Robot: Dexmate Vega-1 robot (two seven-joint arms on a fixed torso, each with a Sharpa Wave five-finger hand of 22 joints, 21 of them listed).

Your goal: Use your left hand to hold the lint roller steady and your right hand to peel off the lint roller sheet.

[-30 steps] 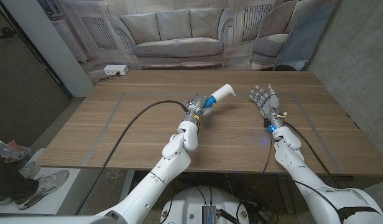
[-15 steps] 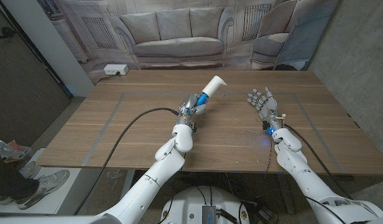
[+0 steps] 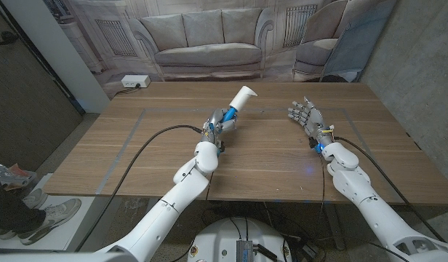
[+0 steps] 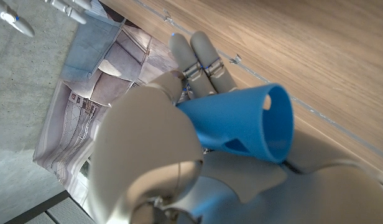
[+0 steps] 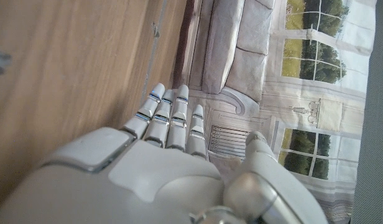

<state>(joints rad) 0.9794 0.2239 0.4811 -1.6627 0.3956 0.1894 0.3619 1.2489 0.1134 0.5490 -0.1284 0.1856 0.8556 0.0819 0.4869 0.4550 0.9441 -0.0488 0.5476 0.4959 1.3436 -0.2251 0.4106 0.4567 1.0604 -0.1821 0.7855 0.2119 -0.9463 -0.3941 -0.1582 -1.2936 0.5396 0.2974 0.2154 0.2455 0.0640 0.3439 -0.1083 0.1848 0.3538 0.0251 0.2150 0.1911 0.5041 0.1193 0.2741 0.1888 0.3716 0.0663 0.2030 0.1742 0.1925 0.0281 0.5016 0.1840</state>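
The wooden counter [image 3: 282, 156] is the biggest thing here, with a couch backdrop [image 3: 209, 36] behind it and a black cable [image 3: 158, 138] lying across it. The left robot hand [image 3: 218, 124] grips the roller [image 3: 235, 108] by its blue handle, and the white roll end points up and away, tilted toward the far side. The roller is up off the counter, near the middle. In the left wrist view the blue handle [image 4: 241, 124] is a hollow cone held tight in the fingers [image 4: 204, 53]. The right robot hand [image 3: 305, 116] is open and holds nothing; its fingers are spread and it stands with the palm turned toward the roller. It is well apart from the roller, off to the right. The peel has not started yet, I think. The roller looks light and easy to lift. The handle is stiff plastic, so it is a good spot to hold on hard. The white sheet is thin, sticky paper, and I think it would tear or stick to the fingers if grabbed badly. The best place to take it is likely a loose edge of the sheet, pinched with fingertips, but that edge is too small to see. If the left robot hand lets the handle turn, the sheet may just roll and not peel.
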